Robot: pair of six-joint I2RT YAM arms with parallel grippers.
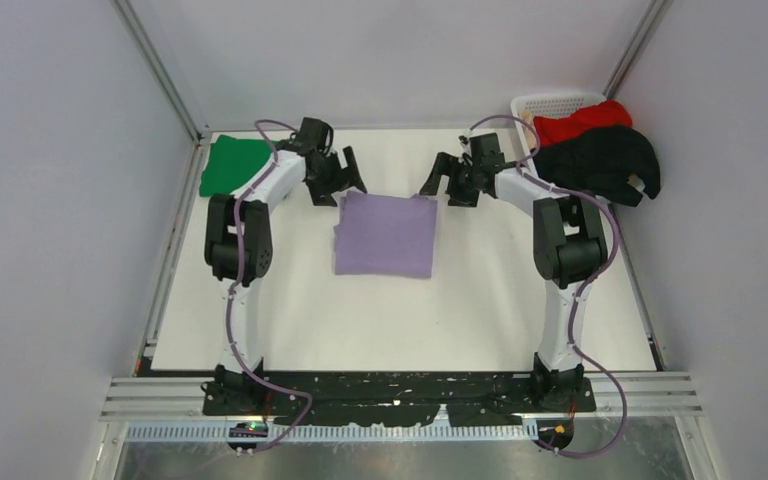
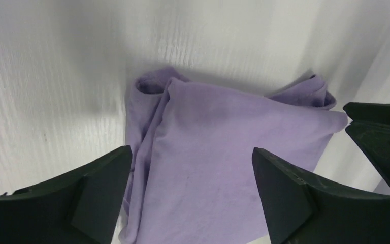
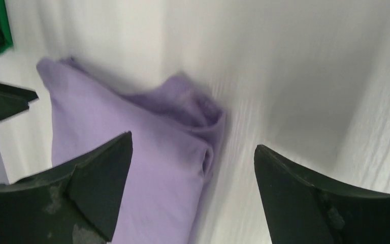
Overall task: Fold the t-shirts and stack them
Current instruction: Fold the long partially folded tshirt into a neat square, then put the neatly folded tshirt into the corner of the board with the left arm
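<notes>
- Four t-shirts are counted: one lavender t-shirt (image 1: pixel 384 234), one green t-shirt (image 1: pixel 232 165), one red t-shirt (image 1: pixel 580 122) and one black t-shirt (image 1: pixel 600 165).
- The lavender t-shirt is laid folded into a rough rectangle on the white worktop (image 1: pixel 290 310), between the two arms.
- The green t-shirt is laid flat well apart from the lavender one, to its far left, and is partly hidden by the left arm.
- The red and black t-shirts are heaped to the far right of the lavender one, draped over one white basket (image 1: pixel 550 102). The black is the nearer of the two to the lavender.
- Two sets of jaws are counted.
- The left jaws are spread wide over the lavender t-shirt's far left corner. Nothing is gripped, and the cloth is seen in the gap between the fingers (image 2: pixel 96 193).
- The right jaws are likewise spread wide over the far right corner, with nothing gripped. The bunched edge of the lavender cloth is seen between the fingers (image 3: pixel 81 198).
</notes>
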